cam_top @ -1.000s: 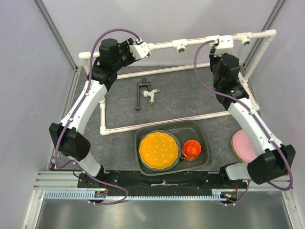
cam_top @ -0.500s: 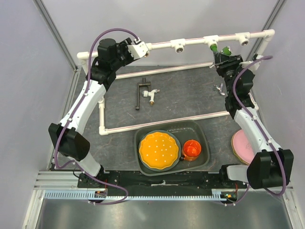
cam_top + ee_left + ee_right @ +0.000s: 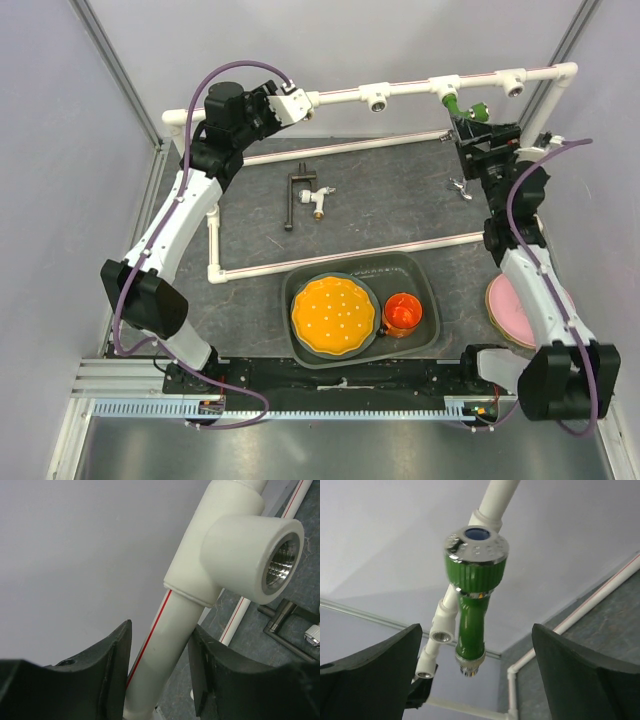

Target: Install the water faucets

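A green faucet (image 3: 463, 106) with a round silver tip hangs from a tee socket (image 3: 444, 87) of the PVC pipe frame (image 3: 400, 88). My right gripper (image 3: 472, 127) stands open just in front of it. In the right wrist view the green faucet (image 3: 474, 605) sits between the wide-apart fingers (image 3: 395, 665) and touches neither. My left gripper (image 3: 280, 104) is shut on the top pipe (image 3: 165, 635) beside an empty tee socket (image 3: 250, 555). A black faucet and a white-and-brass faucet (image 3: 308, 196) lie on the mat. A tiny silvery faucet (image 3: 460, 187) lies near the right arm.
A grey tray (image 3: 425, 275) at the front holds an orange plate (image 3: 333, 315) and an orange cup (image 3: 403, 312). A pink plate (image 3: 508, 305) lies at the right under the right arm. Two more empty tee sockets (image 3: 377, 97) sit on the top pipe. Walls close in on both sides.
My right gripper has let go of the green faucet, opened wide and drawn back from the tee toward the near side. The left arm has not moved.
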Controlling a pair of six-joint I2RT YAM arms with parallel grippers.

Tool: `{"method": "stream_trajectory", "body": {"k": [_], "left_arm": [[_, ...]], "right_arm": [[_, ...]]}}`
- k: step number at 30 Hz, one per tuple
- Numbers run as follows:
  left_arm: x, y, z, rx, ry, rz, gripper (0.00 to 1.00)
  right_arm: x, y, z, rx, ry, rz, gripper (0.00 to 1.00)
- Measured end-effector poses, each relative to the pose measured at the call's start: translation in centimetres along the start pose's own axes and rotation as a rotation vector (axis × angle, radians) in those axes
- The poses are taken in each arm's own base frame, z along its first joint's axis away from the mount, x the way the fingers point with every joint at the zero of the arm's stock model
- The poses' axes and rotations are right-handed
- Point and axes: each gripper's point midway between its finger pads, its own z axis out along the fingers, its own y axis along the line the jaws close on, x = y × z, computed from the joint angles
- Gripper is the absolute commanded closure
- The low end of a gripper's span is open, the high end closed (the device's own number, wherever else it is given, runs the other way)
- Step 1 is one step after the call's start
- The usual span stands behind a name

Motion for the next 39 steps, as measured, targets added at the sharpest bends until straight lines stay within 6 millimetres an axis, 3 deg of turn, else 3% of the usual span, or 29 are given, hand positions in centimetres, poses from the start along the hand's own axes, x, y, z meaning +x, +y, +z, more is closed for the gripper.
{"method": "stream_trajectory", "body": {"k": [3, 10, 12, 19, 26, 32, 39], "left_arm": [[0.0, 0.0, 0.0, 0.000, -0.001, 0.000, 0.98], [0.0, 0.0, 0.0, 0.000, -0.001, 0.000, 0.98], [0.0, 0.0, 0.0, 0.001, -0.001, 0.000, 0.98], [0.0, 0.0, 0.0, 0.001, -0.003, -0.001, 0.98], [-0.1, -0.1, 0.0, 0.004, -0.008, -0.004, 0.98], [-0.1, -0.1, 0.0, 0.005, -0.008, -0.005, 0.98], [-0.1, -0.1, 0.0, 0.005, -0.008, -0.005, 0.98]], "right_arm": [[-1.4, 1.0, -1.9, 0.036, -0.023, -0.179, 0.02], [-4.9, 5.9, -5.0, 0.065, -0.057, -0.737, 0.02], [-6.1, 6.1, -5.8, 0.092, -0.070, -0.918, 0.02], [-7.8, 2.7, -7.3, 0.231, 0.039, -1.458, 0.02], [-6.3, 0.1, -6.4, 0.298, 0.241, -1.902, 0.02], [-6.0, -0.6, -5.6, 0.374, 0.319, -2.177, 0.02], [-5.8, 0.2, -3.5, 0.439, 0.291, -2.381, 0.02]]}}
